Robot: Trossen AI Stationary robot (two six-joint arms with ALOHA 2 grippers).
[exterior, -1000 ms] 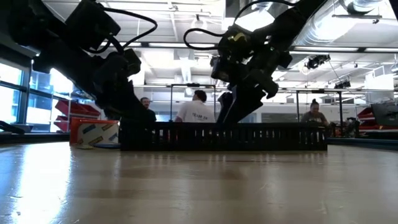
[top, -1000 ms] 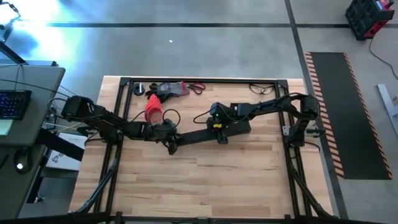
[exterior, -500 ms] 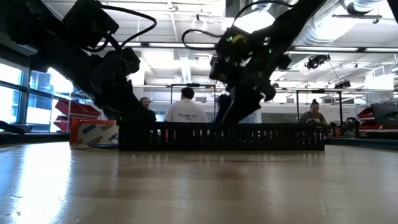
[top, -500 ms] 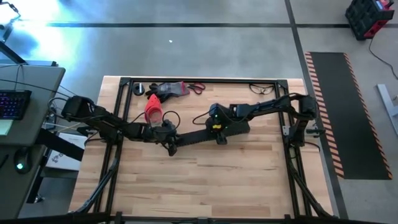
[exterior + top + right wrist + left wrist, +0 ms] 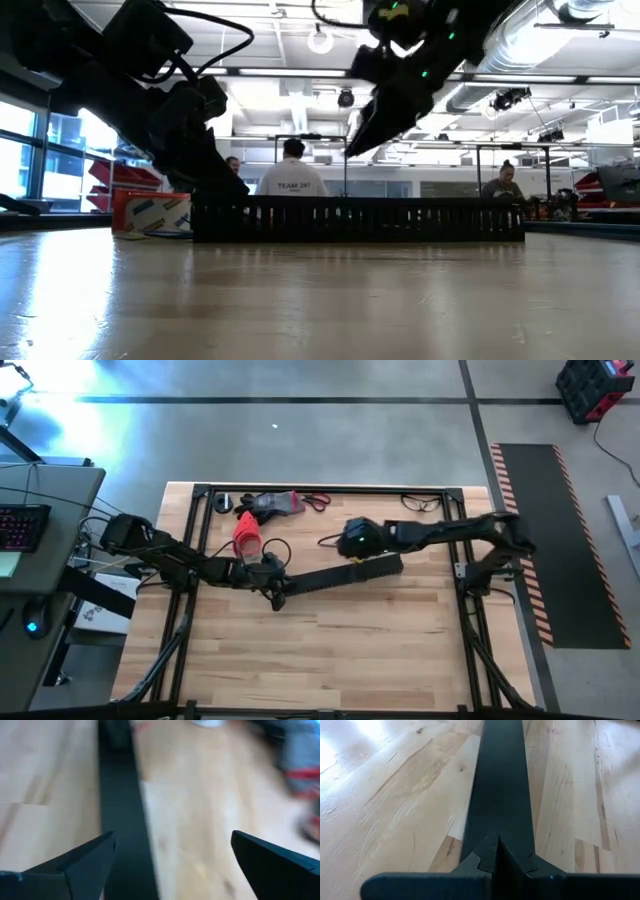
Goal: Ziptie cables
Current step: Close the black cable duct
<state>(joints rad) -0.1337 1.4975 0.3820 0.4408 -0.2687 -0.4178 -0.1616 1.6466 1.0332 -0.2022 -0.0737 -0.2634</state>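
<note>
A long black comb-toothed channel (image 5: 340,575) lies flat on the wooden table, slanting from centre-left toward the right; the low view shows it side-on (image 5: 360,220). My left gripper (image 5: 276,596) is shut at its left end (image 5: 497,851). My right gripper (image 5: 351,551) hangs open in the air above the channel's right half (image 5: 357,148), touching nothing. In the right wrist view its fingers (image 5: 172,836) stand wide apart with the channel (image 5: 117,810) far below. I cannot make out the thin cables in any view. My left gripper has its shut, interlocked fingertips (image 5: 487,860) on the top of the channel's left end (image 5: 500,820), slanting down from the table's left and pointing along the channel. The channel lies flat on the table. I cannot tell whether anything is pinched between the fingers.
Near the far edge lie a red-and-white roll (image 5: 246,538), a grey and red glove (image 5: 277,503), red-handled scissors (image 5: 316,501), a small black item (image 5: 222,503) and dark loops (image 5: 424,503). A black frame (image 5: 330,488) borders the table. People stand in the room behind (image 5: 292,180).
My right gripper has risen from the channel's right half and drawn back a little toward the table's far edge; it now hangs clear above it. The channel has stayed flat on the table, and my left gripper has kept still at its left end.
</note>
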